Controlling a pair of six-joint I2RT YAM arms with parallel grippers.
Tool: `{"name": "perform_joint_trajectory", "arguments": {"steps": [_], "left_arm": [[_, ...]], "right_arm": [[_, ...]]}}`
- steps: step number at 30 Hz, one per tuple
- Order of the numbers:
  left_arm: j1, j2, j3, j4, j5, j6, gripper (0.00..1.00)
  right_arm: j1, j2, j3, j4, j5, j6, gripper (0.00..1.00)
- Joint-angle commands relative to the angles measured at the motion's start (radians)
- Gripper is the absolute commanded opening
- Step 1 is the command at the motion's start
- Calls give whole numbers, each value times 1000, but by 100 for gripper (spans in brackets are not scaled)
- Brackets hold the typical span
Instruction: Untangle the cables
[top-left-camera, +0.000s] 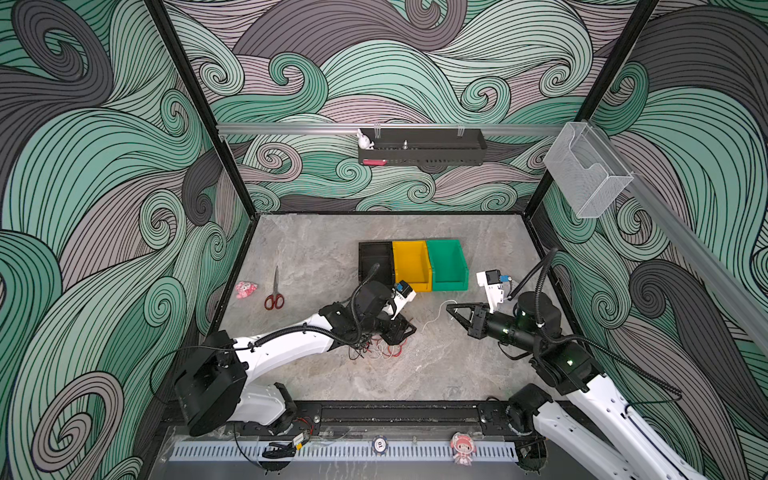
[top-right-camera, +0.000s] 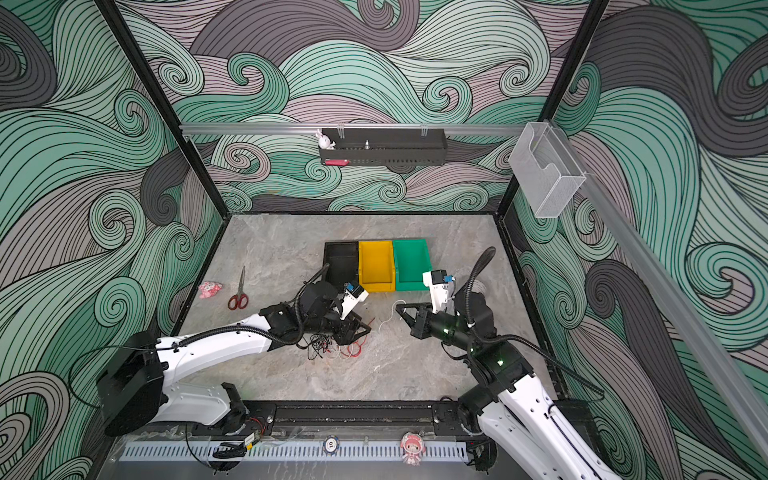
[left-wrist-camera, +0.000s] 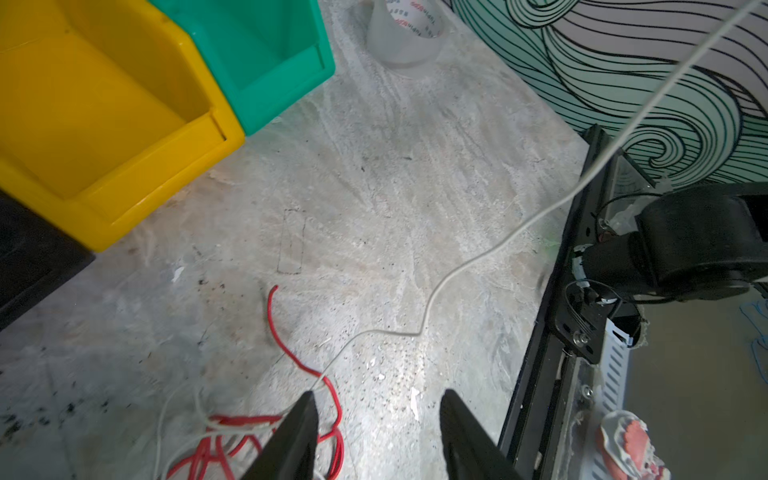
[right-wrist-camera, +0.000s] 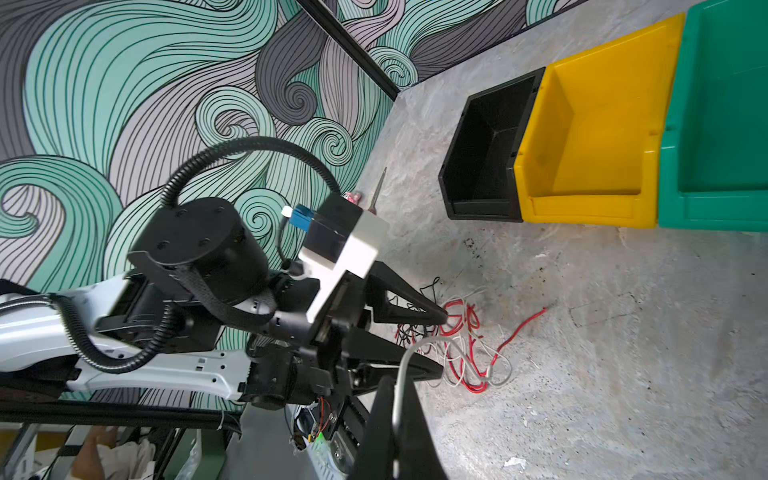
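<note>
**Desk:** Two arms and one knot. How do they stand, left to right?

**Photographer:** On the left, the left gripper (left-wrist-camera: 376, 401) hangs low over the cables (top-left-camera: 379, 351). Its fingers are spread and nothing sits between them. The heap of red, black and white strands lies on the table (top-left-camera: 415, 374), beneath those fingers and a little back toward the arm. A red cable (left-wrist-camera: 286, 345) curls out just beside one finger.

**Desk:** And moving right?

**Photographer:** One white cable (left-wrist-camera: 457, 266) leaves the heap and runs in a long, loose line across the bare stone. It ends at the right gripper (right-wrist-camera: 395, 384), whose fingers are pressed together on it and pinch it at the tip. That gripper sits well apart from the heap.

**Desk:** So what does the next move turn on?

**Photographer:** Most likely that line. The strand's long axis points from the heap to the right gripper, so a pull along it, away from the left arm, looks like the way to draw it free. The left arm is the nearer one to the knot, and its open fingers seem best placed to pin the rest down. Whether the white strand is looped under the red ones cannot be told from here.
</note>
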Motion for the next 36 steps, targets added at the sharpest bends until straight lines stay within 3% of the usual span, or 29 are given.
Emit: {"name": "perform_joint_trajectory", "arguments": {"steps": [1,9,15,18,21,22,24,26,27,36], "left_arm": [[-20,36,2,137,49,72,51],[-28,112,1,216,66,52,49],[-27,152,39,196,15,35,38],[-28,154,43,195,16,23,25],[-27,135,48,165,-10,10,2],[-26,124,49,154,-20,9,0],[-26,98,46,143,-31,6,0],[-27,68,36,143,-58,-5,0],[-27,63,32,142,-77,-19,0],[-27,-38,76,15,-287,-173,0]], "right_arm": [[-2,-9,-3,82,-67,49,0],[-3,-11,-7,107,-85,67,0],[-4,-12,-24,125,-95,78,0],[-3,-15,-34,116,-86,75,0],[-4,-22,-37,84,-60,53,0],[-5,-24,-37,66,-46,41,0],[-5,-27,-40,33,-20,19,5],[-4,-27,-43,-5,7,-3,20],[-4,-27,-45,-22,18,-15,23],[-6,-34,-82,-128,104,-78,33]]}}
